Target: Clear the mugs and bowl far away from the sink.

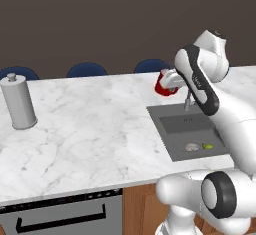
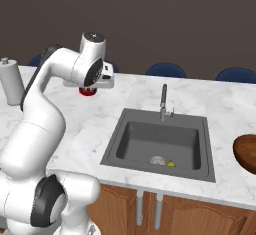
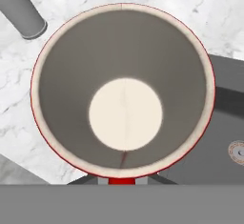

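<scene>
Stretching along the marble counter (image 1: 90,129), open room lies toward its left end, where only a grey canister (image 1: 18,102) stands. Set into the counter's right part, the sink (image 2: 161,143) carries a faucet (image 2: 163,100) at its back rim. Beyond the sink's right side, a wooden bowl (image 2: 246,151) waits. Pincer (image 1: 170,85) clamped on the red mug (image 3: 123,90), apparently lifted near the sink's back left corner for carrying away.

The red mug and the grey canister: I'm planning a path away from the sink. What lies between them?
Bare marble counter in the left base view, nothing between the red mug and the grey canister.
</scene>
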{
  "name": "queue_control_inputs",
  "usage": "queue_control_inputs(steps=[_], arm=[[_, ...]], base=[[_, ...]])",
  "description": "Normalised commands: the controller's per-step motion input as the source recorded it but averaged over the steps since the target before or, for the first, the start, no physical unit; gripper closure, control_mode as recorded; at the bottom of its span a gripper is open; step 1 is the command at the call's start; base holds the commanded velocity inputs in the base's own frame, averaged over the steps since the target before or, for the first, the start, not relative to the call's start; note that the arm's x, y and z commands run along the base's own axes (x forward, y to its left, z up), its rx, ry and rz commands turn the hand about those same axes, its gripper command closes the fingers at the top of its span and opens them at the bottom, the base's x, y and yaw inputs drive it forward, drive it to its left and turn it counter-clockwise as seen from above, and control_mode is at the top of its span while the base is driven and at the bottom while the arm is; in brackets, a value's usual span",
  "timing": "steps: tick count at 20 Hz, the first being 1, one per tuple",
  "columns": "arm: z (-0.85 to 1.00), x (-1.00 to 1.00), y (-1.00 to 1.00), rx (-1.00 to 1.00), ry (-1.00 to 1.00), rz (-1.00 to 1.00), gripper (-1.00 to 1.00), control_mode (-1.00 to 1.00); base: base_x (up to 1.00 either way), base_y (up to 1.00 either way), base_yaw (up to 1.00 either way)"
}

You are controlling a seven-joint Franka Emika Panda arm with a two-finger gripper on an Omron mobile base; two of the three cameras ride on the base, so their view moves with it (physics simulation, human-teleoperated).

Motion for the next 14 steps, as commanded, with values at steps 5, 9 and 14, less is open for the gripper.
queue_control_inputs(steps=[5,9,14], arm=[[0.0,-0.68,0.0,0.0,-0.08,-0.01,1.0,-1.0],[0.0,-0.59,0.02,-0.08,0.0,-0.12,1.0,-1.0],[0.0,-0.41,0.0,-0.1,0.0,-0.15,1.0,-1.0]], base=[[0.0,0.0,0.0],[0.0,0.0,0.0],[0.0,0.0,0.0]])
